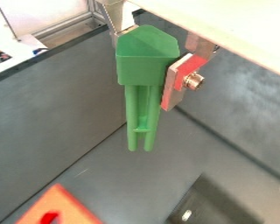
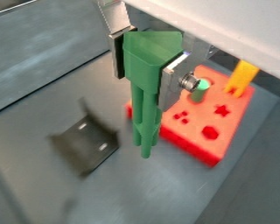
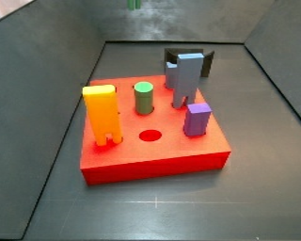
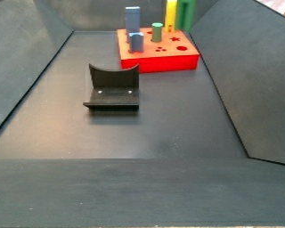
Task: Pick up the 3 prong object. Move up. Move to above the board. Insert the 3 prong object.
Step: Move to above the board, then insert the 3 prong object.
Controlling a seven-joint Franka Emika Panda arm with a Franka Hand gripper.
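My gripper (image 1: 149, 63) is shut on the blocky head of the 3 prong object (image 1: 140, 105), a tall green bar that hangs prongs down, well above the dark floor. It also shows in a wrist view (image 2: 145, 96), with the gripper (image 2: 145, 61) around its head. The board (image 2: 213, 131), a flat red block, lies below and just beside the prong tips. In a side view the board (image 3: 179, 155) shows its round hole (image 3: 150, 136). The gripper is out of both side views; only green prong tips show at the upper edge of one, and a longer part of the green object in the other.
On the board stand an orange pronged block (image 3: 102, 113), a short green cylinder (image 3: 143, 96), a grey-blue piece (image 3: 184, 80) and a purple block (image 3: 198, 119). The fixture (image 4: 111, 87) stands on the floor beside the board. Dark sloped walls enclose the floor.
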